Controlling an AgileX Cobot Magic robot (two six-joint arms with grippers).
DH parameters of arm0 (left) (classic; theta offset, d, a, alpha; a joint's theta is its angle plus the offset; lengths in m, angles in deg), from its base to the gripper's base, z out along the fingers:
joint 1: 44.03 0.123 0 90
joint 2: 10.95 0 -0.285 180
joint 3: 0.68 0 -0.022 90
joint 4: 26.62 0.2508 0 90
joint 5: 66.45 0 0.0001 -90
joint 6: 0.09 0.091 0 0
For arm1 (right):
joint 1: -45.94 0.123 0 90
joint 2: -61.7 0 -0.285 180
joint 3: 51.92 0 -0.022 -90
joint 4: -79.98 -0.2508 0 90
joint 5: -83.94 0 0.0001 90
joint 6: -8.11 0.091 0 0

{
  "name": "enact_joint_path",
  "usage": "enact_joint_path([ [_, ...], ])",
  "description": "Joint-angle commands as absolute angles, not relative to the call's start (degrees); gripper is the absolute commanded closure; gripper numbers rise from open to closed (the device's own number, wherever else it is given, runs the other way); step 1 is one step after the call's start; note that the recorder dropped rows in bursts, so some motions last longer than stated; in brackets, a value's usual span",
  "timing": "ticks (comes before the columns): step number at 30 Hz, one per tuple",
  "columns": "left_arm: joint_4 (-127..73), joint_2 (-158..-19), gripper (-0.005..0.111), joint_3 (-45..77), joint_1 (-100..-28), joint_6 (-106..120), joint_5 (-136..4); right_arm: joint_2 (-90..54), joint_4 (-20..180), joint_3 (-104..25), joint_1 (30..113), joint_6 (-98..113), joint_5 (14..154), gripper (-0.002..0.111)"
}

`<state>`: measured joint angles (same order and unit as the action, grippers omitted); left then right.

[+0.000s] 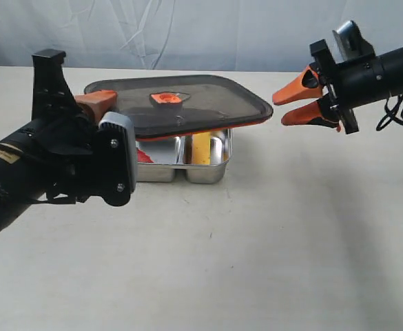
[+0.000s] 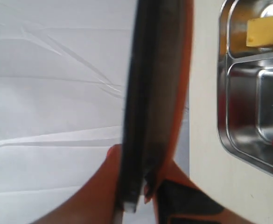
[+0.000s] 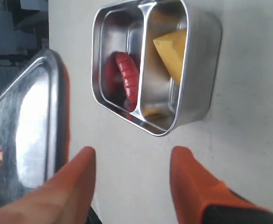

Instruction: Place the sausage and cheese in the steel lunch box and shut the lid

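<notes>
Above the steel lunch box point(image 1: 205, 174), clamping the lid point(image 1: 208, 103) by its edge in the left tool point(image 2: 138, 186), poised for lowering over sausage point(image 3: 128, 77) and cheese point(image 3: 173, 56); holding right tool point(image 3: 132, 158) spread, empty, aside

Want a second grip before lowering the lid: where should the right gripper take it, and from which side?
Take the lid by its free rim nearest the right gripper, opposite the left gripper's pinch. Come in from the right, one finger above, one below: it is a thin plate held over the steel lunch box; the open jaws face that edge.
</notes>
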<state>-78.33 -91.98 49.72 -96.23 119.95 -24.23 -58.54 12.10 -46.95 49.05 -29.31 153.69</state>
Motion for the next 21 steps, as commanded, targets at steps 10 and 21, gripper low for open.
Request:
enact_joint_path([
  [10,-80.05,-86.43,0.107,49.67,-96.71,120.47,-33.06,-56.07,12.77,-48.52,48.14,-27.90,153.90,0.075],
  [21,-80.57,-87.72,0.107,49.67,-96.71,120.57,-33.40,-51.37,19.39,-48.52,54.20,-27.90,153.90,0.075],
])
